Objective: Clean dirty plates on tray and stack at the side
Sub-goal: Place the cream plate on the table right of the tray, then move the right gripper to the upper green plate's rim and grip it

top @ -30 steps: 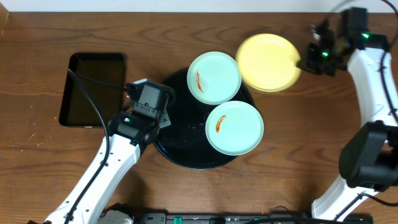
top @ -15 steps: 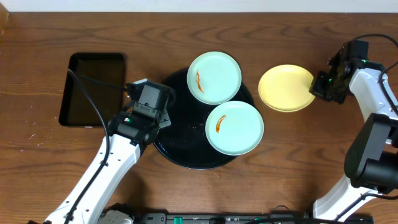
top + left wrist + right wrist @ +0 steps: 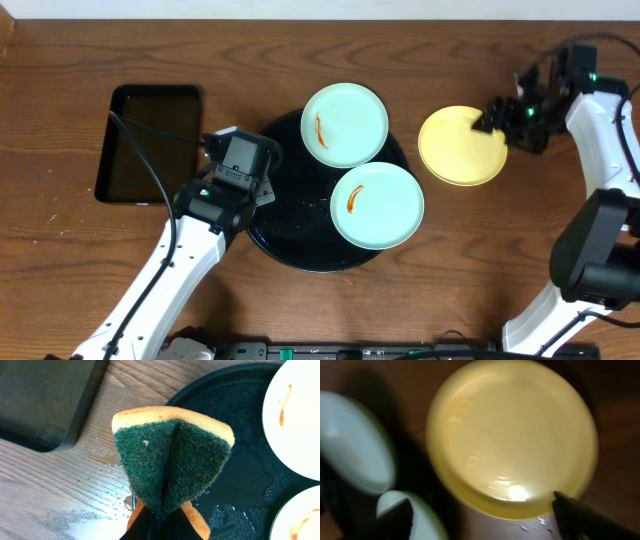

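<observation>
The round black tray (image 3: 268, 238) sits mid-frame, carrying two smeared mint plates (image 3: 345, 124). The yellow plate (image 3: 455, 152) lies on the table to the right, just beyond the right gripper (image 3: 492, 118), whose jaws are spread apart. The left gripper (image 3: 161, 522) clamps a sponge (image 3: 170, 460).

Smeared far mint plate (image 3: 345, 124) and near mint plate (image 3: 377, 204) are sitting on the black tray (image 3: 290, 245); yellow plate (image 3: 455, 150) is lying flat beside it.

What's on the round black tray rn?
On the tray: far mint plate and near mint plate, both orange-smeared, plus water droplets. Tray surface under them is hidden.
</observation>
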You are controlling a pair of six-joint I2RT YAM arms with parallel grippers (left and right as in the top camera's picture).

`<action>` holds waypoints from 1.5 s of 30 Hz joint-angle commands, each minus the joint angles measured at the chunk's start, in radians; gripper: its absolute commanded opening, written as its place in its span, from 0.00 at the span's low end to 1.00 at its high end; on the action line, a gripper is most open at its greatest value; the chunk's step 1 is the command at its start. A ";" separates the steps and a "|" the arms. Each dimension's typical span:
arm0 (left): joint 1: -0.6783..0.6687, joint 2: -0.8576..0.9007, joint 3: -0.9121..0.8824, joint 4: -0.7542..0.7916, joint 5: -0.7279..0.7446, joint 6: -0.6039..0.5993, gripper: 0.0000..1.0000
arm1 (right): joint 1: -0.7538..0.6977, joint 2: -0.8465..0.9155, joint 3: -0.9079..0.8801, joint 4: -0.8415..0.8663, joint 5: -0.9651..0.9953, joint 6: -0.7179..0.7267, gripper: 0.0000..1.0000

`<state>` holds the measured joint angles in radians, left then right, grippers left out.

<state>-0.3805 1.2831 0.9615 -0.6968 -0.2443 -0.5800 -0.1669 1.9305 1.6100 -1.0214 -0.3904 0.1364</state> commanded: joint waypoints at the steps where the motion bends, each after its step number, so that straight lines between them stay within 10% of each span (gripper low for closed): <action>1: 0.004 0.002 0.011 0.004 -0.006 -0.009 0.08 | 0.120 -0.049 0.135 -0.019 -0.066 -0.033 0.99; 20: 0.004 0.002 0.011 0.010 0.025 -0.009 0.08 | 0.537 0.199 0.176 0.298 0.573 0.256 0.93; 34: 0.004 0.004 0.011 0.010 0.025 -0.009 0.08 | 0.541 0.362 0.176 0.359 0.412 0.180 0.79; 45: 0.004 0.004 0.011 0.010 0.025 -0.009 0.08 | 0.539 0.362 0.176 0.335 0.378 0.179 0.33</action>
<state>-0.3805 1.2831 0.9615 -0.6872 -0.2150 -0.5800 0.3653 2.2787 1.7805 -0.6670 0.0147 0.3252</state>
